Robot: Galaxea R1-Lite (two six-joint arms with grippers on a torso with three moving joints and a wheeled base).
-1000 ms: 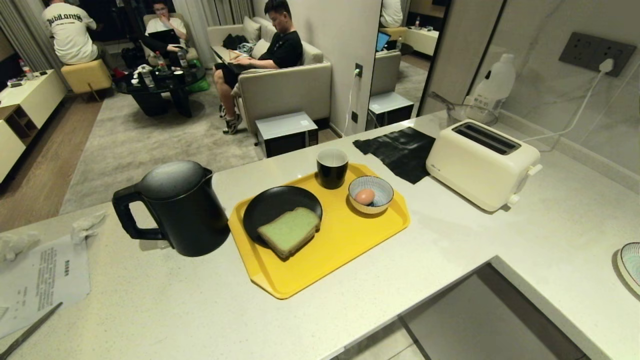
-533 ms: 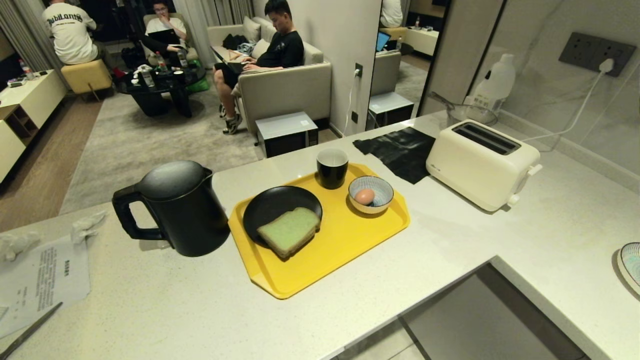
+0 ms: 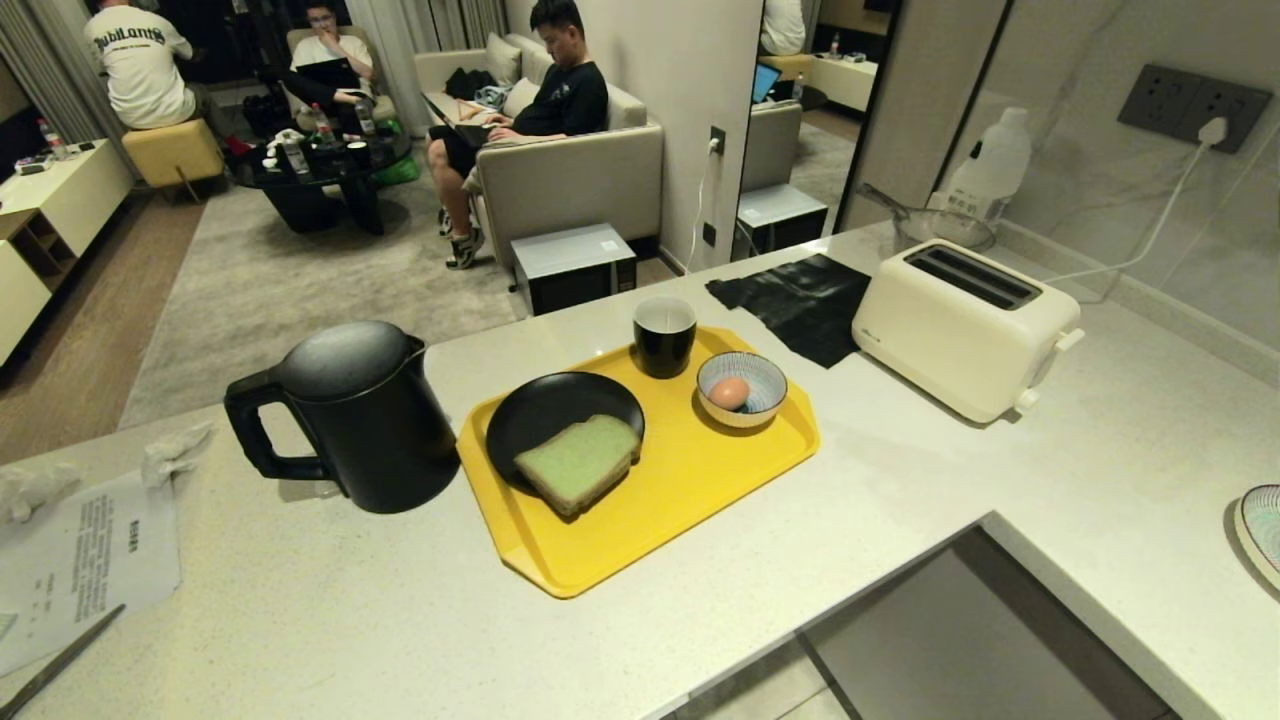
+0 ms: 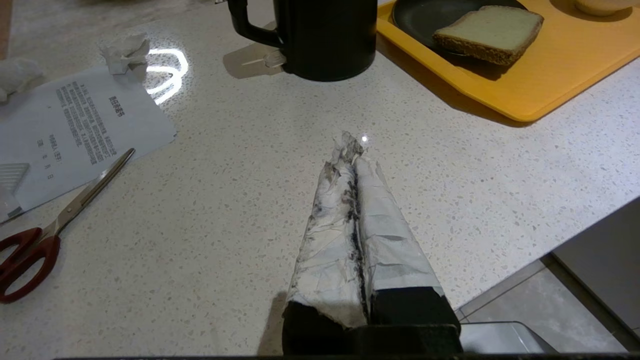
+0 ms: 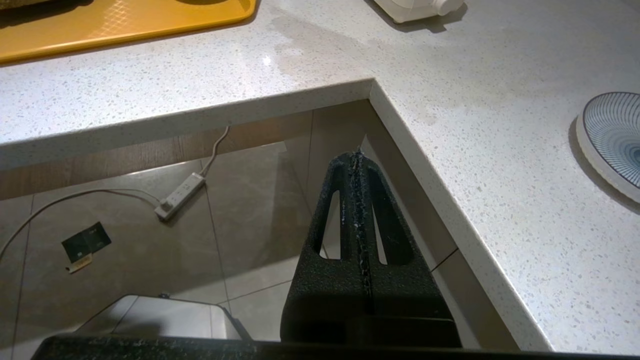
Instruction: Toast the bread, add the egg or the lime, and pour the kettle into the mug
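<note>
On the pale speckled surface a yellow tray sits at the centre of the head view. A black plate lies on the tray's nine o'clock half, and the bread rests flat on that plate, overhanging its rim toward six o'clock. The mug stands upright at the tray's twelve o'clock edge. Just beside it, toward four o'clock, a striped bowl holds the egg. The kettle stands upright on the surface at nine o'clock of the tray, just beside its edge, handle pointing away from the tray. A cream toaster sits at two o'clock of the tray, well apart, with a black cloth between them. A printed sheet lies far out at eight o'clock, scissors partly on it.

Neither arm shows in the head view. The left pincer, wrapped in white tape, hangs above bare surface near the kettle, its fingers pressed together and empty. The right pincer, black, hangs over the floor at the surface's inner corner, also closed together on nothing.
</note>
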